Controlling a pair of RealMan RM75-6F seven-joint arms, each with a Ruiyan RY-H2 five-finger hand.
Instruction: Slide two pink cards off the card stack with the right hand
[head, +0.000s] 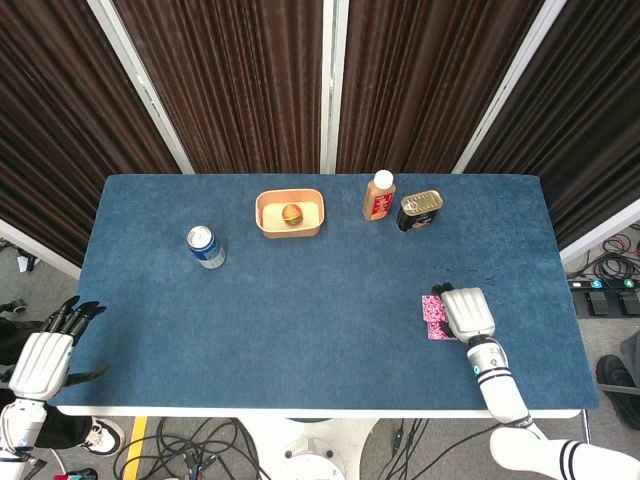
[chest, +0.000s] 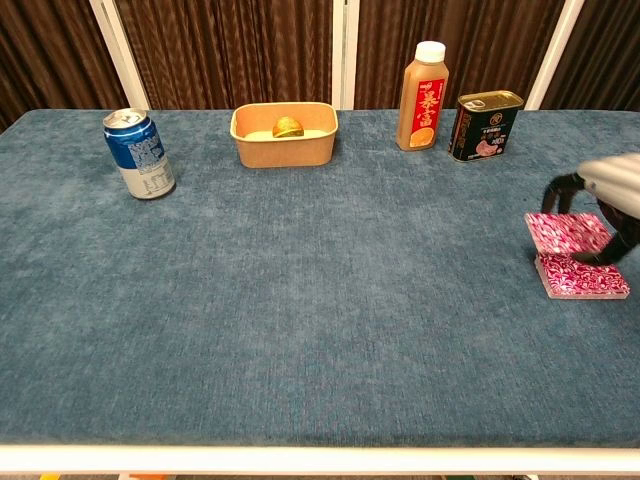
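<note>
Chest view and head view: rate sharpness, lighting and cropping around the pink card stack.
Chest view: the pink patterned card stack is evenly lit, but its lifted upper part is motion-blurred and the frame edge crops the right hand. Head view: sharp, soft light, no glare; the hand covers part of the small stack.

Bright even overhead light, soft faint shadows, sharp focus.

My right hand (head: 467, 314) has a smooth silver-white back plate, and its fingers (chest: 560, 190) are black. Behind it my wrist is a white cylinder with a small teal-lit ring, running into a white forearm with black bands at the picture's bottom edge. My left hand (head: 44, 356) matches it: pale silver-white shell, dark slender fingers (head: 72, 313), white wrist below.
</note>
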